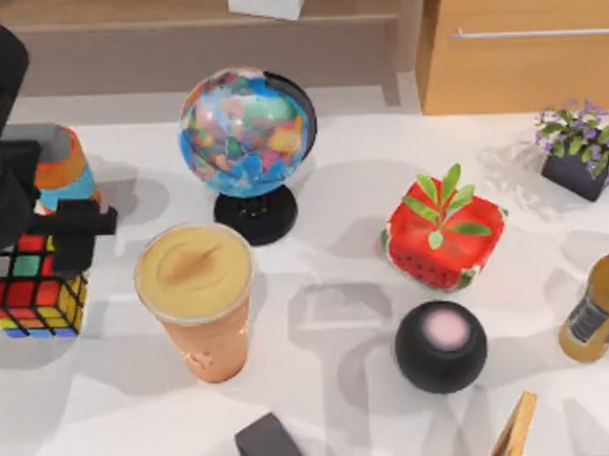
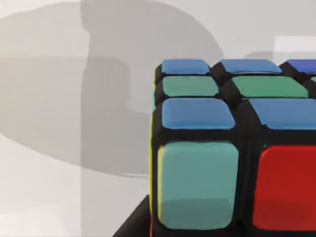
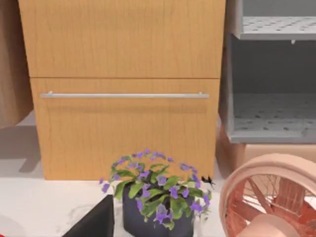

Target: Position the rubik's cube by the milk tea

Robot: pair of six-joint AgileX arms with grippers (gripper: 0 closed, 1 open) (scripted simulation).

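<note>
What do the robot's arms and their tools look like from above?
The left arm is matte black and bulky, with a grey block on it. Its left tool is black too, built of squared, boxy pieces with flat straight fingers, no markings or cables visible. A dark, angular part of the right arm juts in at the white table's near edge.

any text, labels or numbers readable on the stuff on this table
None can be read.
Bottle at the table's right edge: dark label, print too blurred.
Globe: coloured map, no legible names.
Milk tea, rubik's cube, orange can: no legible lettering.
</note>
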